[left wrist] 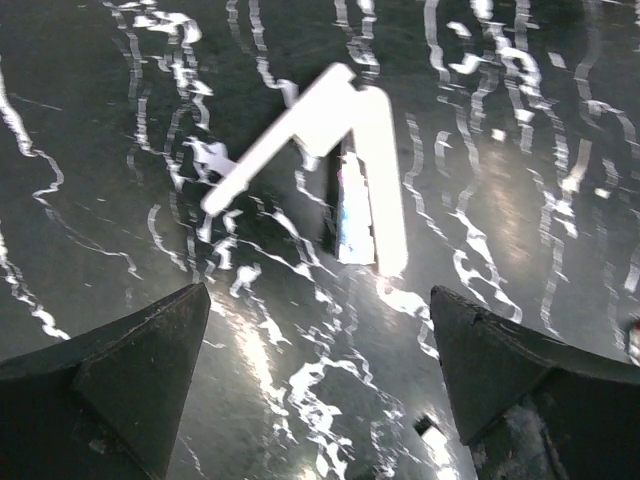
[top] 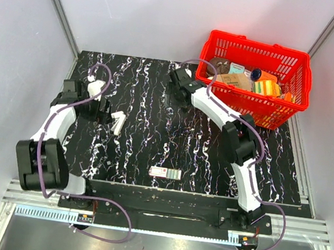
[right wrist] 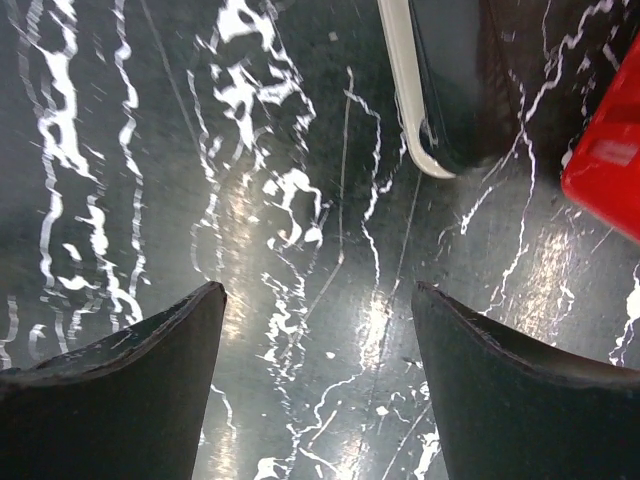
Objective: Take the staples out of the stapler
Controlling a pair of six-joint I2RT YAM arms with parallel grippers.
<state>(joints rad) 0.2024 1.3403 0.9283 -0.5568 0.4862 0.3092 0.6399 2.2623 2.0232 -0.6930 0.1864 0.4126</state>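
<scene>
On the left half of the black, white-veined marble-pattern table [top: 152, 144] lies the small white plastic stapler [top: 117, 121], just beside the tip of the left arm [top: 63, 117]. We see it in the left wrist view [left wrist: 345, 160] spread into a V: two slim arms joined at one end, with the hinge pointing away from the camera and the free ends pointing towards it. A shiny metallic strip [left wrist: 355, 215] runs along the inner side of the thicker arm. We cannot tell whether this strip is staples or part of the magazine.

The left jaws stand apart, holding nothing. Their two dark fingers [left wrist: 130, 380] flank the bottom of the wrist view. The stapler lies just ahead of them, and no contact is visible.

The right jaws also stand apart and hold nothing. Their fingers [right wrist: 130, 390] hang over bare table near the far edge, well apart from the stapler. A corner of the red plastic mesh basket [right wrist: 610, 170] shows at the right of that view. A dark object with a curved white edge [right wrist: 405, 100] shows at its top, and we cannot identify it.

The basket [top: 260, 48] sits at the far right corner of the table and holds assorted boxes and packets. A small flat red-and-green labelled box [top: 165, 173] lies near the front edge, between the two arm bases.
</scene>
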